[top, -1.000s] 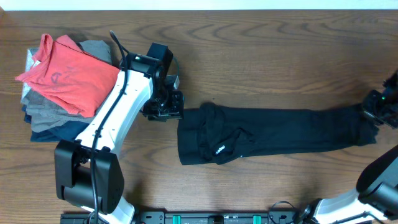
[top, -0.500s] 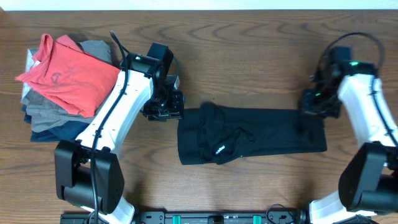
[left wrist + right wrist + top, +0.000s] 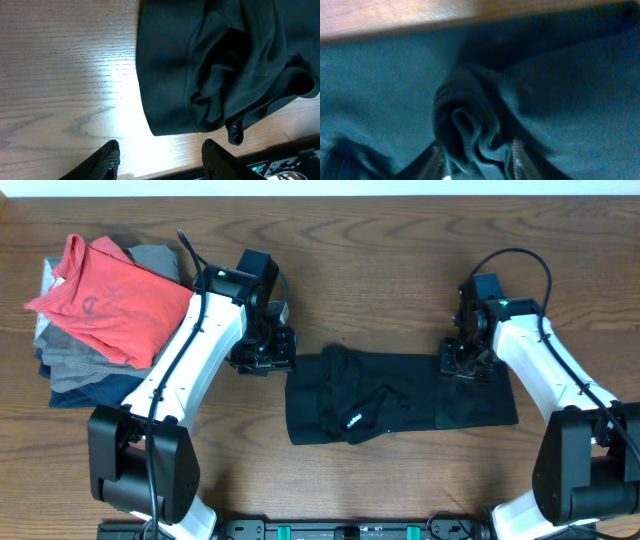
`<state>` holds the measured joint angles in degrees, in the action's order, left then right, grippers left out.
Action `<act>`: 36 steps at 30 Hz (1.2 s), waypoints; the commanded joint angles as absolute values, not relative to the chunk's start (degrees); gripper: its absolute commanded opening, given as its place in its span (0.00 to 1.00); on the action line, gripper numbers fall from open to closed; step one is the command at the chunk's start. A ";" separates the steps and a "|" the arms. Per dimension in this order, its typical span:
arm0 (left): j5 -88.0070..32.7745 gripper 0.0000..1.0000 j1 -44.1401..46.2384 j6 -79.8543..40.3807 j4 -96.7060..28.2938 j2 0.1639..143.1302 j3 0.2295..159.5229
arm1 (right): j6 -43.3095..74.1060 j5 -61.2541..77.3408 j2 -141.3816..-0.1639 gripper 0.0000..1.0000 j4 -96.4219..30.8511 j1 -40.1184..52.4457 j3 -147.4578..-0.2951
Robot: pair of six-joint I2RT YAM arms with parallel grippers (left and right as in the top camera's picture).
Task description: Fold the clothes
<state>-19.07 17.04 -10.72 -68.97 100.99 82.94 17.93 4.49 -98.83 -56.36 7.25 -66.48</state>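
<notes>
A black garment [image 3: 400, 405] lies across the middle of the table, its right part doubled back over itself. My right gripper [image 3: 466, 360] rests on the garment's upper right edge. In the right wrist view the fingers [image 3: 517, 157] stand apart, open, with a bunched fold of the dark cloth [image 3: 470, 135] lying between them. My left gripper [image 3: 262, 358] hovers open just off the garment's upper left corner. Its fingers [image 3: 107, 160] have only bare wood between them, and the garment's crumpled end [image 3: 215, 75] lies ahead of them.
A pile of folded clothes [image 3: 95, 315] with a red shirt on top sits at the table's left end. The table's front edge [image 3: 320, 525] with the arm bases runs along the bottom.
The right arm has carried the garment's right end leftward, laying it back over the rest, and its jaws have opened. The left arm has not moved.
</notes>
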 commanded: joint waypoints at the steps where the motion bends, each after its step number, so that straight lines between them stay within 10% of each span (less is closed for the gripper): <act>1: -18.57 0.55 17.06 -11.49 -69.34 100.64 83.09 | 18.55 7.77 -98.19 0.61 -55.79 8.34 -66.26; 11: -18.92 0.80 17.23 -11.42 -69.23 100.66 81.19 | 16.27 10.33 -97.80 0.58 -55.48 7.92 -66.70; 36: -31.86 0.98 25.69 -3.70 -42.70 101.23 62.87 | 16.71 8.82 -94.98 0.62 -56.73 7.42 -68.12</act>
